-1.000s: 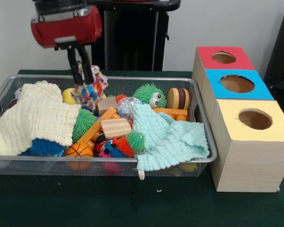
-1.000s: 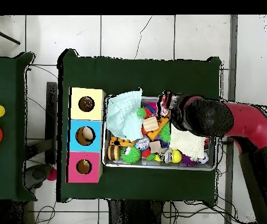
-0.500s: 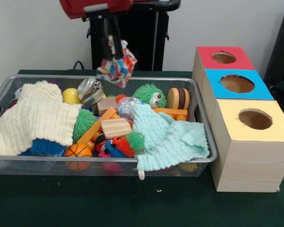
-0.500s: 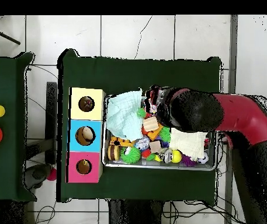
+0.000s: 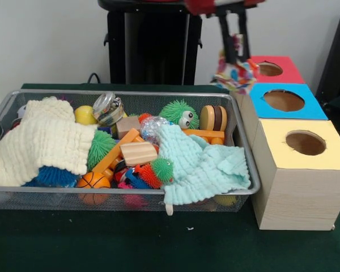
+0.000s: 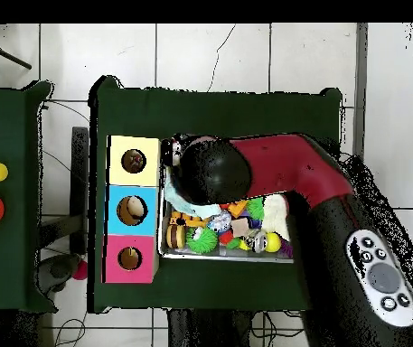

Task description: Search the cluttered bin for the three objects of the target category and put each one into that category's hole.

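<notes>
Gripper (image 5: pixel 233 50) clamped on patterned cloth (image 5: pixel 233 72), cloth dangling below fingers, clear of bin (image 5: pixel 241 136). Landmark: yellow box. Cloth hangs just off yellow box's bin-side edge, level with yellow box; yellow box (image 5: pixel 304 143) lies beyond blue box, toward camera. Nearest holes sit sideways from cloth, away from bin. Judgement: short sideways carry, then lowering, should line cloth over a hole.
</notes>
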